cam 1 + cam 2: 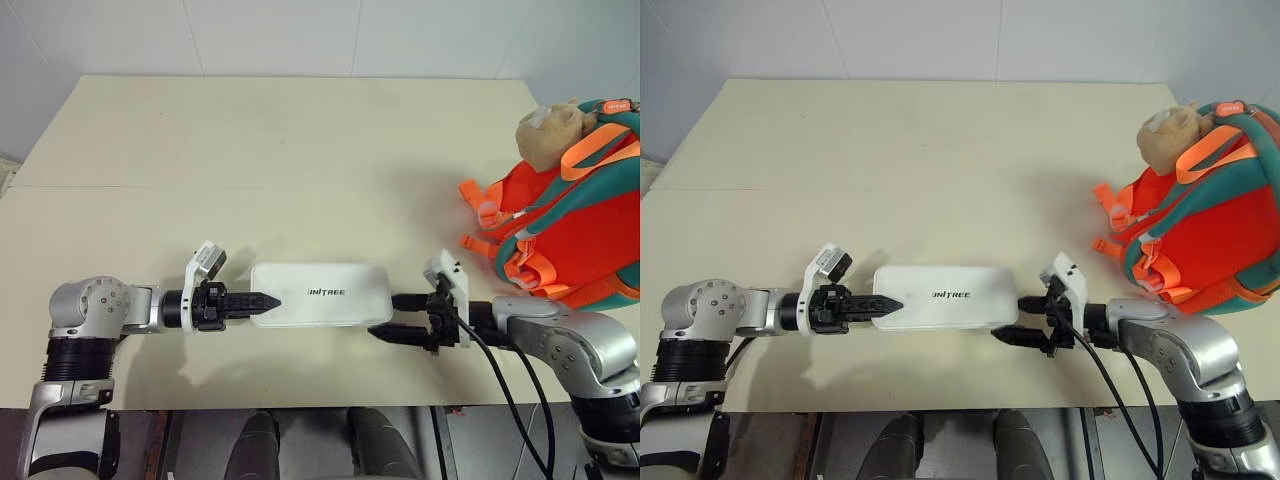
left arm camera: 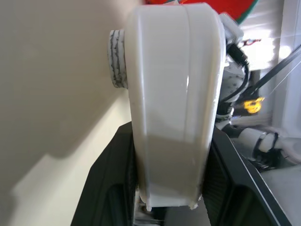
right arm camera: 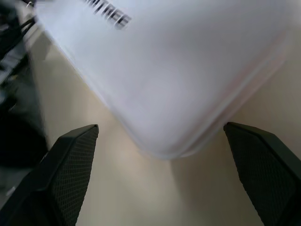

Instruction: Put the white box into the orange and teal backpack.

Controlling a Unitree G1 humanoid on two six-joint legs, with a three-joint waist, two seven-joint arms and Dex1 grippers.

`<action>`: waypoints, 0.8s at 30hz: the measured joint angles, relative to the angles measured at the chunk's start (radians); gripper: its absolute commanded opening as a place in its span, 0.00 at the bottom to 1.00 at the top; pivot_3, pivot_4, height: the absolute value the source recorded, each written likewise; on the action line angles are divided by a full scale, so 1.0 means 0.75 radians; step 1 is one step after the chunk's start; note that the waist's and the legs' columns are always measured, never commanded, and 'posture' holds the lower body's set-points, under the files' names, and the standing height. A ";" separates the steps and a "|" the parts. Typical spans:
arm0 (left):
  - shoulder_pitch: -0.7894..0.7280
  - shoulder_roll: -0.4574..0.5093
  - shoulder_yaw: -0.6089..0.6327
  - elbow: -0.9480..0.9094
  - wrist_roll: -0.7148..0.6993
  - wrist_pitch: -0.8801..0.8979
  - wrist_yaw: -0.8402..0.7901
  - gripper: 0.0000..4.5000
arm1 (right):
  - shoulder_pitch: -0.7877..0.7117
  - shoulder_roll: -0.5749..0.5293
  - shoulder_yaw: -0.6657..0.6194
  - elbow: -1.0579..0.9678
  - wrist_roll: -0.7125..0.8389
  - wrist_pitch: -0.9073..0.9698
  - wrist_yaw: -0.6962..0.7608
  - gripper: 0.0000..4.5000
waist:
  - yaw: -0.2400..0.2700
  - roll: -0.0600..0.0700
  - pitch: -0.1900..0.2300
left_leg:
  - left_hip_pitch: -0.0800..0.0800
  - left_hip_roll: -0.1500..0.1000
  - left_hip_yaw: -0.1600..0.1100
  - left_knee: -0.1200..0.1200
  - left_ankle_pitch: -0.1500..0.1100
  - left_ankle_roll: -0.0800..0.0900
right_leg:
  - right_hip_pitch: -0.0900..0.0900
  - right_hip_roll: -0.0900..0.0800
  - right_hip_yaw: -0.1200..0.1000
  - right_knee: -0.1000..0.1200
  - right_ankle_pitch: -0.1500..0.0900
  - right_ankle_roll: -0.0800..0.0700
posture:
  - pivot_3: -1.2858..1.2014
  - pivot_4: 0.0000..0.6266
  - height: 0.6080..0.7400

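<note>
white box point(image 1: 320, 294): held flat just above the tabletop point(image 1: 280, 160), near the front edge, about mid-width; "UNITREE" lettering facing up; long axis running left-right.
left gripper point(image 1: 262, 300): reaching in level from the left, fingertips meeting the box's left short end; in the left wrist view the two black fingers point(image 2: 108, 188) are sitting on either side of the box's edge, pinching the white box.
right gripper point(image 1: 390, 317): pointing in from the right toward the box's right short end; fingers spread wide, one just off the end, the other in front of the front-right corner; not gripping. In the right wrist view the box's rounded corner is sitting between the parted fingers point(image 3: 70, 174) with a gap on each side.
orange and teal backpack point(image 1: 575, 215): sitting at the right edge of the tabletop, well apart from the box; orange straps trailing toward the box side.
plush toy point(image 1: 550, 132): tan, resting on the backpack's far end.
</note>
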 measured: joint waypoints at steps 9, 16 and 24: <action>-0.023 0.084 -0.048 0.161 0.150 -0.334 -0.176 0.32 | 0.147 0.061 -0.512 -0.364 -0.081 0.095 -0.569 1.00 | 0.020 0.000 0.000 | 0.000 0.000 0.001 -0.002 0.000 0.000 | -0.001 0.000 0.000 -0.001 -0.001 -0.002 | 0.52 0.24 1.00; -0.053 0.075 -0.128 0.225 0.224 -0.423 -0.259 0.32 | 0.129 0.126 -0.556 -0.467 -0.278 0.271 -0.918 1.00 | 0.026 0.000 0.000 | 0.000 0.000 0.001 -0.003 0.000 0.000 | -0.001 0.000 0.000 -0.001 -0.002 -0.003 | 0.52 0.24 1.00; -0.075 0.050 -0.133 0.268 0.261 -0.470 -0.284 0.32 | -0.135 0.241 -0.522 -0.406 -0.410 0.355 -1.064 1.00 | 0.020 0.000 0.000 | 0.000 0.001 0.001 -0.007 0.000 0.000 | -0.003 0.000 0.000 0.001 -0.002 -0.004 | 0.52 0.24 1.00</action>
